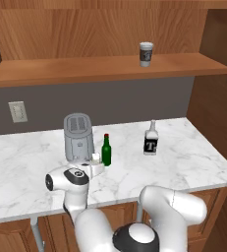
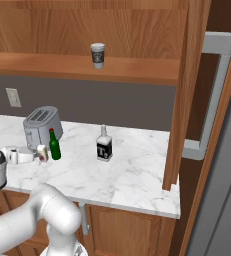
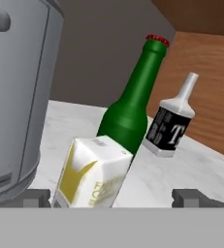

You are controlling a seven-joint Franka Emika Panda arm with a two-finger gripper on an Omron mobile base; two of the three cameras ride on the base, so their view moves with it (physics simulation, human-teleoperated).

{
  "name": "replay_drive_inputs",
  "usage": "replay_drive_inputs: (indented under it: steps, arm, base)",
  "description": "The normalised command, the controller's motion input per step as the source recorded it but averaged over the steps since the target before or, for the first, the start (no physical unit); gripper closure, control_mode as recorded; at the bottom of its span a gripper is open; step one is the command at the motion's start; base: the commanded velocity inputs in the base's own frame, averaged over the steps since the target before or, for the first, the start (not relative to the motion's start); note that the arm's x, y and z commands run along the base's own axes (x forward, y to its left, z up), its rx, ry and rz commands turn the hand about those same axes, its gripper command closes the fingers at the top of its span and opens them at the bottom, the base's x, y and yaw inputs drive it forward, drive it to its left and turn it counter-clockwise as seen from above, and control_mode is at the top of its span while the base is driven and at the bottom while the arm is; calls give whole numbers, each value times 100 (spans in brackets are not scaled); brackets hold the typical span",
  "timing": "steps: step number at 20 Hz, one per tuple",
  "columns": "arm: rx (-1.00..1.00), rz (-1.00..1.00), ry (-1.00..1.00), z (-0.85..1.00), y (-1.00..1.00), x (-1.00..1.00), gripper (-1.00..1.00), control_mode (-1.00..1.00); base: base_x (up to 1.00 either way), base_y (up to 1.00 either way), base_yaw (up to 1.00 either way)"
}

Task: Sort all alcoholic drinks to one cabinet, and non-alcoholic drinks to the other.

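My gripper [image 3: 113, 198] is open, low over the counter, with a small white carton [image 3: 91, 177] standing between its fingertips [image 3: 36, 197], nearer the left one and untouched. Right behind the carton is a slim green bottle [image 3: 133, 104] with a red cap, and further back a clear squarish bottle [image 3: 171, 123] with a black label. From the base, the gripper [image 1: 96, 164] reaches the carton [image 1: 96, 157] beside the green bottle [image 1: 106, 150]; the clear bottle [image 1: 151, 139] stands further right. A paper coffee cup [image 1: 146, 53] is up on the wooden shelf [image 1: 61, 71].
A grey toaster [image 1: 78, 137] stands close to the left of the carton and hand, also large in the hand view [image 3: 16, 97]. The marble counter [image 1: 193, 157] ends at a wooden side wall [image 2: 182, 100] on the right. A wall socket [image 1: 18, 111] sits at the back left.
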Motion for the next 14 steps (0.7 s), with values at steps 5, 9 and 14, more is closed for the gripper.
replay_drive_inputs:
  steps: [5,9,14]
  arm:
    - [0,5,0,0,-11,0,-100,-100]
    - [0,6,0,0,-6,1,-100,-100]
    - [0,6,0,0,0,5,-100,-100]
  base:
    - [0,0,0]
    - [0,0,0]
    - [0,0,0]
